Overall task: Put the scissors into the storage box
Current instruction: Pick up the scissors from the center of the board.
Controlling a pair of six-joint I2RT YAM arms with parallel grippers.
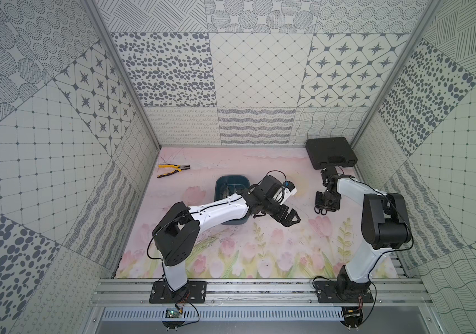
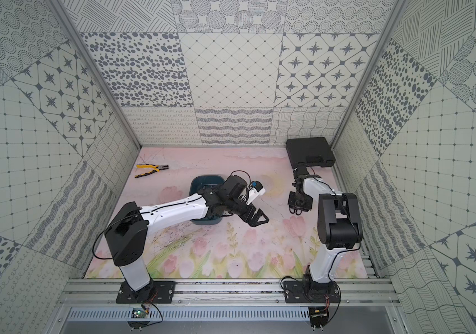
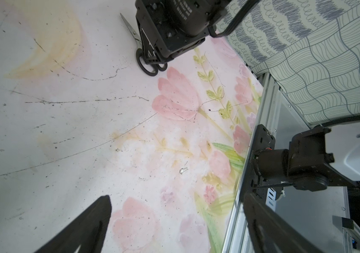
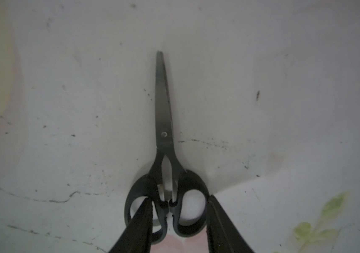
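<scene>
1. The scissors point(image 4: 163, 122) lie closed on the surface point(image 1: 259, 248), toward its right edge.
2. The storage box point(image 1: 232, 176) sits mid-surface, with indistinct metal pieces point(image 1: 226, 191) inside.
3. The right fingers point(image 4: 139, 223) are part-way apart, one tip inside a handle loop and the other outside; clamping cannot be told.
4. The left fingers point(image 1: 288, 217) are wide apart and empty.

So in a top view the left arm point(image 2: 173, 212) stretches across the teal storage box point(image 2: 200, 181). The left gripper point(image 2: 259, 219) is spread wide just right of it, over the floral mat point(image 2: 231, 254). The right gripper point(image 2: 299, 206) points straight down onto black-handled scissors point(image 2: 297, 212), with the loops poking out nearside. Yellow pliers point(image 2: 151, 170) sit far left and a black case point(image 2: 309, 151) far right.
</scene>
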